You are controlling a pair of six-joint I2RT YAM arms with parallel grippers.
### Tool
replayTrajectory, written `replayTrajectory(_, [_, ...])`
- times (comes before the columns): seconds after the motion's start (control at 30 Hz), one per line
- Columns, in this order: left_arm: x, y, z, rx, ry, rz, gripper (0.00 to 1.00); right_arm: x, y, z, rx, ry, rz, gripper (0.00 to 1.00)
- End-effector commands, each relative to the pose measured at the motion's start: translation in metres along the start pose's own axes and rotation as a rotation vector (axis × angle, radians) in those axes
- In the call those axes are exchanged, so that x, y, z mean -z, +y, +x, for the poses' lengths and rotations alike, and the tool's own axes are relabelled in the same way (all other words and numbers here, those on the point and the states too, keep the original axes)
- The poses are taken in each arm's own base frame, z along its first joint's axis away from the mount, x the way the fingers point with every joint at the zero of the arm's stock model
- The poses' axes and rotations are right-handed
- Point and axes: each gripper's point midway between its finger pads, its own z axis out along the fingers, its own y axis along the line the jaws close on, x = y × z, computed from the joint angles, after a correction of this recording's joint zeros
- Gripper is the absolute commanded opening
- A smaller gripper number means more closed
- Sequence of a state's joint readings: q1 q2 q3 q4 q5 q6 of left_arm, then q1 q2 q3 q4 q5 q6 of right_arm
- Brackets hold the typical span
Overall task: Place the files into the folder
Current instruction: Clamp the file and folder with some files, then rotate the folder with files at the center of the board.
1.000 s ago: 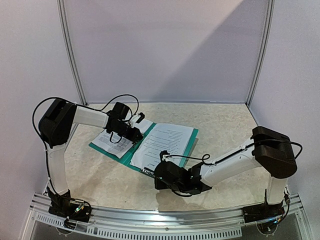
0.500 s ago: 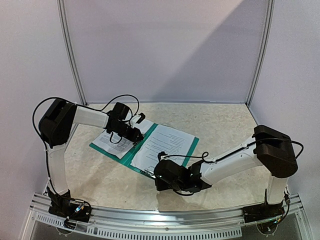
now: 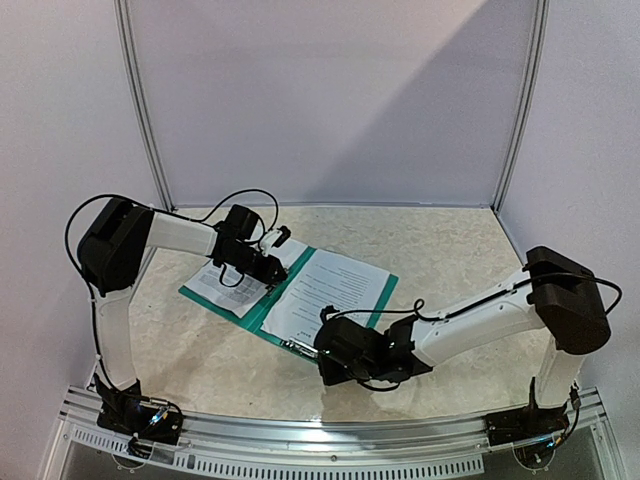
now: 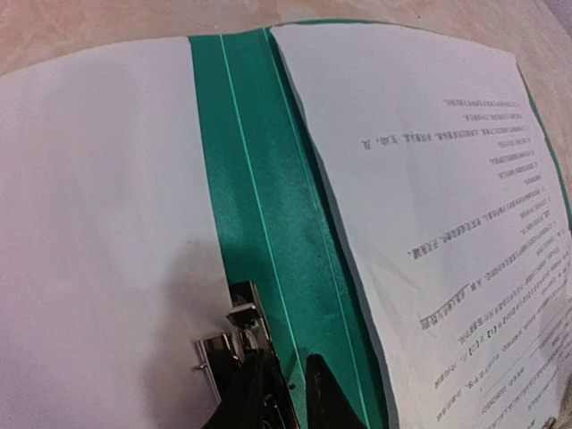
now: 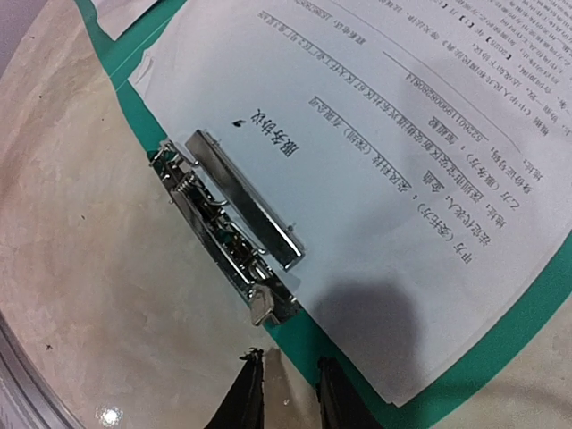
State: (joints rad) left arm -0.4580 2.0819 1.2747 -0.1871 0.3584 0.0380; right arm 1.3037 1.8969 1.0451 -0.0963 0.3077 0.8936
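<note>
**Left.** The left arm (image 3: 170,232) stands where it stood a second ago. Its left gripper (image 4: 284,395) is low over the folder (image 4: 255,197), beside the spine. The jaws sit a narrow gap apart, and a small metal clip (image 4: 231,335) touches one finger. Whether they pinch anything cannot be told.

**Centre.** The folder lies open and flat on the table (image 3: 450,250). Its teal spine runs between a white sheet (image 4: 98,232) on the left leaf and the files (image 4: 429,179), which lie printed side up on the right leaf. A long metal clamp (image 5: 239,219) at the folder's near edge lies across the files' margin.

**Right.** The right gripper (image 5: 288,391) hovers just off that edge, near the clamp's lever. Its jaws are spread, with only table and folder rim between them, and they have parted within the last second. The gripper has backed slightly toward the table's near edge, and the right arm (image 3: 480,315) has swung its elbow outward to the right.
</note>
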Motion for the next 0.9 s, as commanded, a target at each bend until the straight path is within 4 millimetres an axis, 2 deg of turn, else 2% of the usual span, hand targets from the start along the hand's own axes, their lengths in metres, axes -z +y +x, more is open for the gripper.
replayTrajectory(0.0, [-0.022,-0.013,0.111,0.098,0.348,0.042,0.20,0.024,-0.004,-0.012,0.039,-0.015,0.008,0.23])
replayTrajectory(0.1, [-0.021,-0.016,0.110,0.092,0.353,0.053,0.23,0.039,-0.012,-0.022,0.040,-0.052,0.032,0.24])
replayTrajectory(0.17, [-0.018,-0.019,0.105,0.082,0.347,0.065,0.26,0.046,-0.026,-0.029,0.022,-0.068,0.067,0.25])
replayTrajectory(0.23, [-0.011,-0.023,0.096,0.061,0.336,0.081,0.30,0.053,-0.048,-0.036,-0.017,-0.068,0.138,0.27])
replayTrajectory(0.37, [0.007,-0.038,0.078,0.030,0.314,0.144,0.39,0.064,-0.104,-0.052,-0.116,-0.028,0.275,0.39])
replayTrajectory(0.5, [0.029,-0.059,0.056,-0.015,0.309,0.247,0.46,0.065,-0.148,-0.094,-0.202,0.035,0.216,0.51])
replayTrajectory(0.53, [0.035,-0.062,0.051,-0.027,0.310,0.259,0.48,0.062,-0.159,-0.106,-0.232,0.048,0.186,0.54])
replayTrajectory(0.6, [0.047,-0.066,0.041,-0.073,0.307,0.273,0.55,0.056,-0.179,-0.134,-0.235,0.051,0.157,0.71])
replayTrajectory(0.63, [0.053,-0.068,0.039,-0.087,0.314,0.276,0.58,0.054,-0.186,-0.151,-0.218,0.044,0.161,0.73])
replayTrajectory(0.67, [0.059,-0.068,0.036,-0.107,0.317,0.276,0.62,0.043,-0.197,-0.161,-0.181,0.066,0.194,0.74])
replayTrajectory(0.77, [0.083,-0.073,0.034,-0.173,0.345,0.288,0.65,0.020,-0.203,-0.194,-0.106,0.100,0.208,0.74])
replayTrajectory(0.8, [0.093,-0.075,0.036,-0.198,0.356,0.291,0.65,0.002,-0.209,-0.193,-0.086,0.146,0.217,0.73])
replayTrajectory(0.87, [0.112,-0.077,0.044,-0.253,0.383,0.285,0.65,-0.021,-0.216,-0.198,-0.073,0.177,0.228,0.69])
